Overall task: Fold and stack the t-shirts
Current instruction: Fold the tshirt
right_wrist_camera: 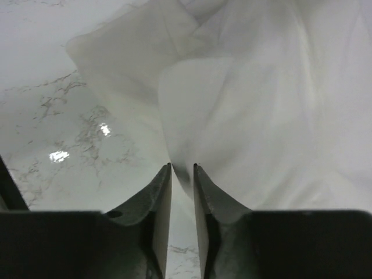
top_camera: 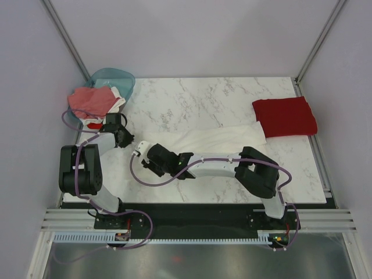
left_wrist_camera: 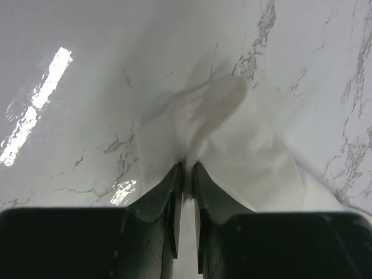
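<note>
A white t-shirt (top_camera: 215,139) lies in a long band across the middle of the marble table. My left gripper (top_camera: 125,138) is shut on its left end; in the left wrist view (left_wrist_camera: 187,165) the cloth (left_wrist_camera: 232,139) bunches between the nearly closed jaws. My right gripper (top_camera: 145,156) is opening above the near left edge of the same shirt; in the right wrist view (right_wrist_camera: 182,167) a fold of white cloth (right_wrist_camera: 261,110) lies beyond the jaws. A folded dark red t-shirt (top_camera: 285,116) lies at the far right. Pinkish-red and white tees (top_camera: 93,102) lie in the basket.
A teal translucent basket (top_camera: 119,77) stands at the far left corner of the table. Grey walls with metal posts enclose the table. The black base rail (top_camera: 192,218) runs along the near edge.
</note>
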`<state>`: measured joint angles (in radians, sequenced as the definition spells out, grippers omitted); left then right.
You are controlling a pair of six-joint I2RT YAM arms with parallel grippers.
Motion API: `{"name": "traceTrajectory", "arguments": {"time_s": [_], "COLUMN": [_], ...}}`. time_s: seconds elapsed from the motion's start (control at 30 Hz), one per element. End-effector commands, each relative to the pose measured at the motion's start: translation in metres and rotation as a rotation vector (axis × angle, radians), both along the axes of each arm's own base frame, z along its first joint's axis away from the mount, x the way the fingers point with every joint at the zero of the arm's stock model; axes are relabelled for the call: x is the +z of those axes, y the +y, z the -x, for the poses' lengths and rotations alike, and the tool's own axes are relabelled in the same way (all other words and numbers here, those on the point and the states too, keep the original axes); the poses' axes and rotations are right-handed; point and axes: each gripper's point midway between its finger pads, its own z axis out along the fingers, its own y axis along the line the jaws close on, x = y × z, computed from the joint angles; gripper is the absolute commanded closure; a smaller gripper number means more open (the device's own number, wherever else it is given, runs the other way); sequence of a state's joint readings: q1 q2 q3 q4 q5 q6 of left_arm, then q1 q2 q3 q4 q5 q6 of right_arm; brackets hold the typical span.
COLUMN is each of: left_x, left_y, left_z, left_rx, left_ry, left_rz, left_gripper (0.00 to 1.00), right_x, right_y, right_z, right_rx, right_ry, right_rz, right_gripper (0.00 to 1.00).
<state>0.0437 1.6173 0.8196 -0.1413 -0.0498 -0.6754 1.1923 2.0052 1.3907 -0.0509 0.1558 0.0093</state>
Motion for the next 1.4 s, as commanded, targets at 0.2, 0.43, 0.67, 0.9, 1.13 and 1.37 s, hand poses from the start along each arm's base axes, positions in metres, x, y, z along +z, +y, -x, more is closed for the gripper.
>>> {"name": "traceTrajectory", "arguments": {"time_s": [0.2, 0.43, 0.67, 0.9, 1.13, 1.37], "left_x": [0.002, 0.023, 0.05, 0.092, 0.089, 0.072], "left_y": [0.005, 0.006, 0.007, -0.013, -0.045, -0.07], "left_z": [-0.001, 0.004, 0.029, 0.073, 0.11, 0.123], "left_rx": [-0.003, 0.009, 0.024, -0.022, -0.137, -0.245], "left_ry": [0.007, -0.069, -0.169, -0.377, -0.39, -0.249], "left_rz": [-0.032, -0.042, -0.061, 0.014, 0.135, 0.17], "left_gripper": [0.8, 0.78, 0.49, 0.32, 0.39, 0.46], "right_x": [0.014, 0.035, 0.006, -0.022, -0.039, -0.046], "right_y": [-0.01, -0.047, -0.082, -0.077, -0.078, -0.076], "right_z": [0.05, 0.003, -0.042, -0.04, -0.033, -0.029], "right_rx": [0.113, -0.116, -0.362, -0.359, -0.383, -0.392], "right_ry": [0.181, 0.222, 0.34, 0.503, 0.602, 0.655], "right_rz": [-0.11, -0.259, -0.265, -0.27, -0.269, -0.28], "right_gripper": [0.42, 0.44, 0.5, 0.5, 0.55, 0.74]}}
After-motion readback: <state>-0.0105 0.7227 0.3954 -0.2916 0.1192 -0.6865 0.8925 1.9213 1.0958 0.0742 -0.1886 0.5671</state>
